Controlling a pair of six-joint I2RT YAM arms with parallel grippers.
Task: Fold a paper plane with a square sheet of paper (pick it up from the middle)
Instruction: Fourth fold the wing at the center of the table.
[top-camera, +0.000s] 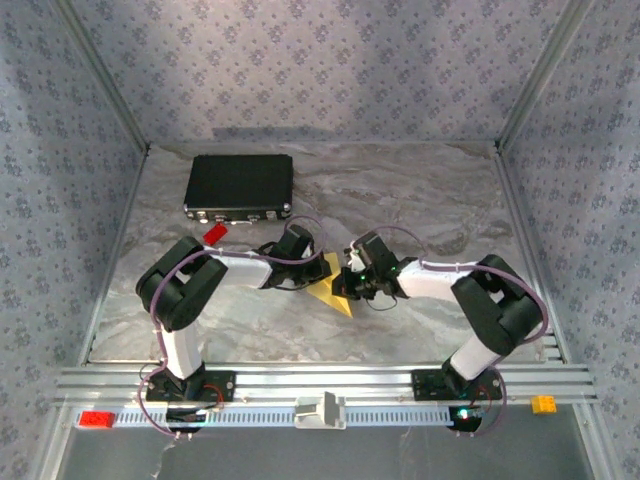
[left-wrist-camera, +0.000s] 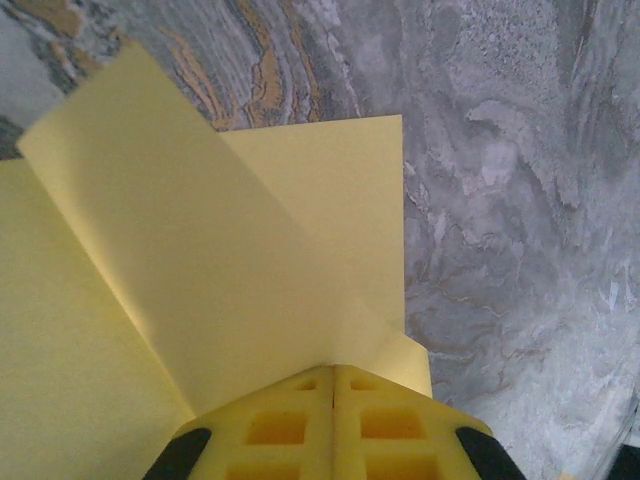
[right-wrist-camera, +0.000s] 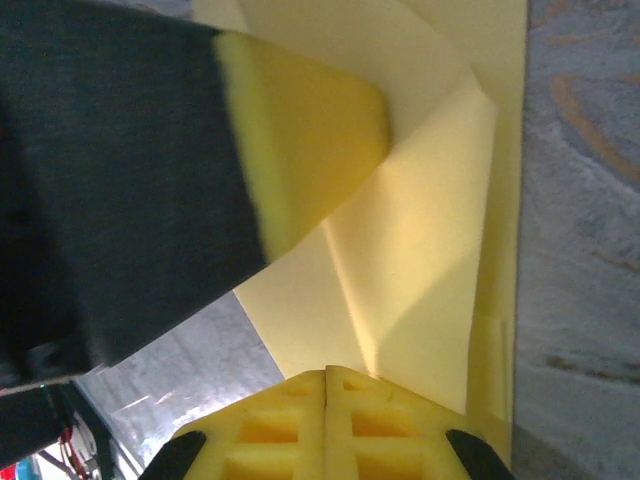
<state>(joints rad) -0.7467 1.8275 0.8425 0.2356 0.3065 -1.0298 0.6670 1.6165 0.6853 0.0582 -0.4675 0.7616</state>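
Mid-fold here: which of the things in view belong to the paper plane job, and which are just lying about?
Job: square sheet of paper, partly folded; left gripper and right gripper, both shut at it.
Lying about: black case; red brick beside it; red block, white piece and orange block on the front rail.

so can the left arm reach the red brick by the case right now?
Probably not as is. The brick lies uncovered close by, but the left hand is shut on the paper and would have to let go first.
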